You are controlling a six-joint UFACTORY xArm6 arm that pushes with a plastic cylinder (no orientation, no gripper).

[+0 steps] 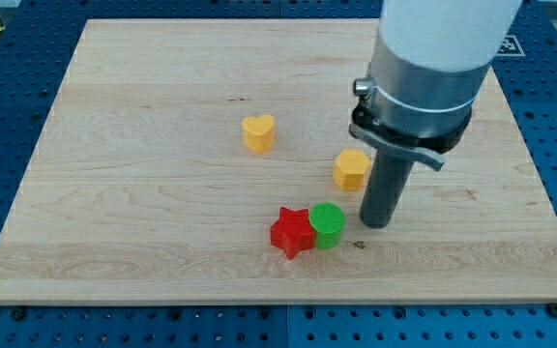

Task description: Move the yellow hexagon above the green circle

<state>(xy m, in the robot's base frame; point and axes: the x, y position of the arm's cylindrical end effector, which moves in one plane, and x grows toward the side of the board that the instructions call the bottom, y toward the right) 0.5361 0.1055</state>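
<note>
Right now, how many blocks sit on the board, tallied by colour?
Yellow: 2, the yellow hexagon and the yellow heart
Green: 1, the green circle
Red: 1, the red star
Total: 4
My tip is right of the green circle.

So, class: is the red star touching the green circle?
Touching. The camera view shows the red star pressed against the green circle, with no board visible between them.

Our arm (433,58) enters from the view's top right, its white casing narrowing into a grey collar with a dark clamp, below which the straight dark rod (385,188) hangs upright, my tip (376,224) resting at board level.
</note>
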